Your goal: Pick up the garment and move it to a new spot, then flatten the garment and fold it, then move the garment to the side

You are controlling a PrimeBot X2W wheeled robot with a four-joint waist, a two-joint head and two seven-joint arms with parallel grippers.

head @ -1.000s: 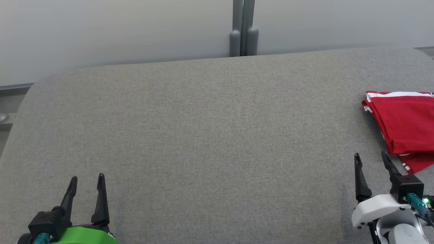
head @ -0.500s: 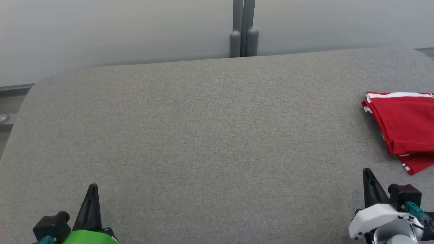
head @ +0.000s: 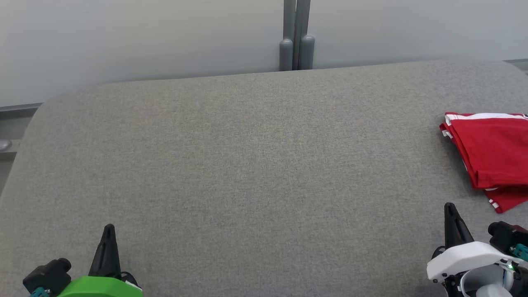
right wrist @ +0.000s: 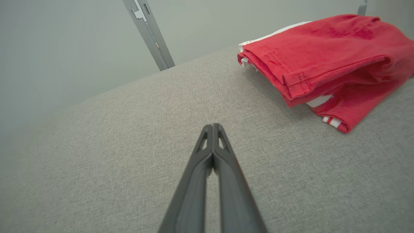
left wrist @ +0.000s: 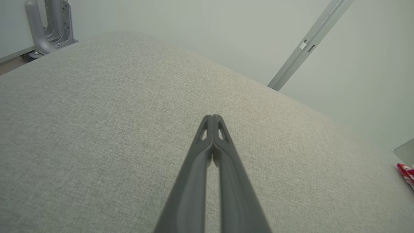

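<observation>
A folded red garment (head: 495, 154) with white stripes lies at the right edge of the grey padded surface (head: 247, 173); its layers show close up as the garment (right wrist: 320, 61) in the right wrist view, and a sliver of the garment (left wrist: 407, 172) shows at the far right of the left wrist view. My right gripper (head: 450, 210) sits at the lower right, short of the garment and apart from it, fingers pressed together on nothing (right wrist: 212, 127). My left gripper (head: 109, 231) rests at the lower left, also shut and empty (left wrist: 212, 118).
A pale wall runs behind the surface, with a grey metal post (head: 296, 35) at its middle. A grey bracket (left wrist: 48, 26) stands past the surface's far corner in the left wrist view. The surface's rounded corners fall away at left and right.
Both grippers went from open to shut and drew back toward the bottom of the head view. The right gripper pulled away from the garment, which stayed put.
</observation>
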